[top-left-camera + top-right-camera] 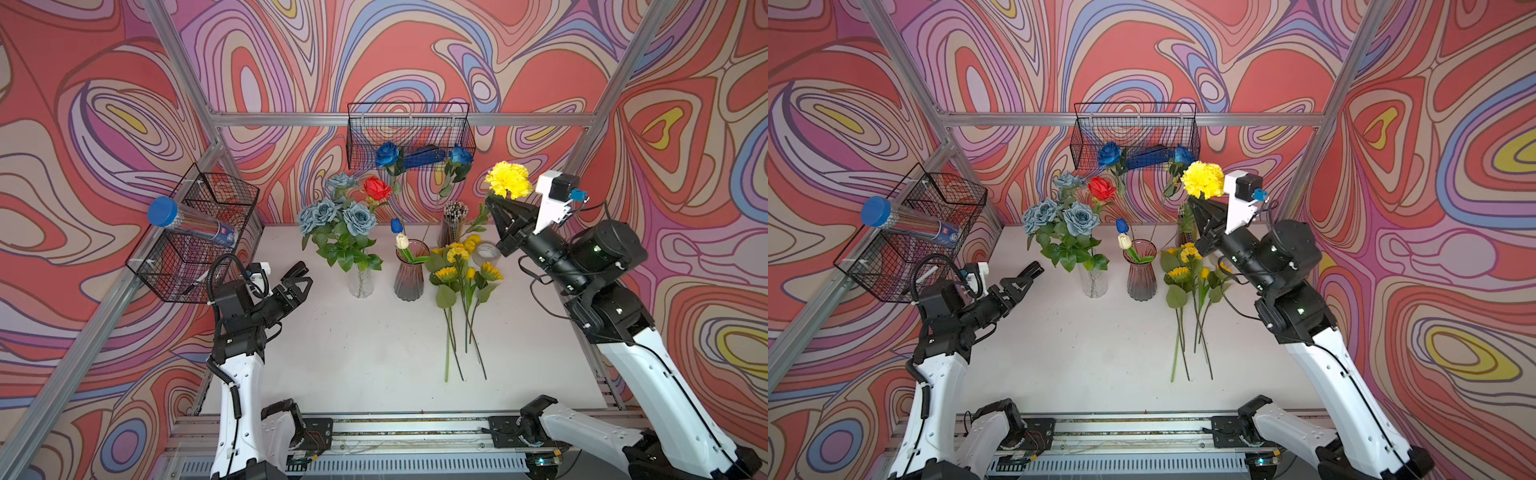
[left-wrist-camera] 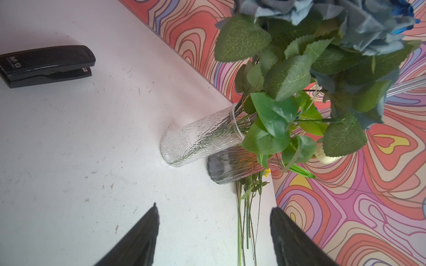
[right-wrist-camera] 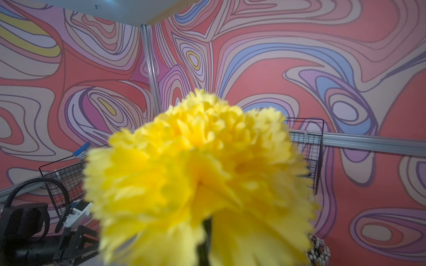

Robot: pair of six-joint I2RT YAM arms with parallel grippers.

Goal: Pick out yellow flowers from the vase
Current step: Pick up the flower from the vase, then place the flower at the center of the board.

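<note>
Right gripper (image 1: 493, 202) clamped on yellow carnation (image 1: 508, 179) stem just under the bloom, held high at right rear. Left gripper (image 1: 298, 277) jaws apart, empty. Flower's probably light, bloom soft, stem bendy: grip stem, never petals. Other yellow flowers (image 1: 461, 270) lie beside smoky vase (image 1: 410, 278).

Both top views overlook the table (image 1: 374, 353); right wrist camera faces yellow carnation (image 3: 198, 175) closely.

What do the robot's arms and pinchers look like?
The left arm and right arm have white shells and black joints. The left gripper and right gripper are black and pointy. A curly black cable runs along the left arm.
</note>
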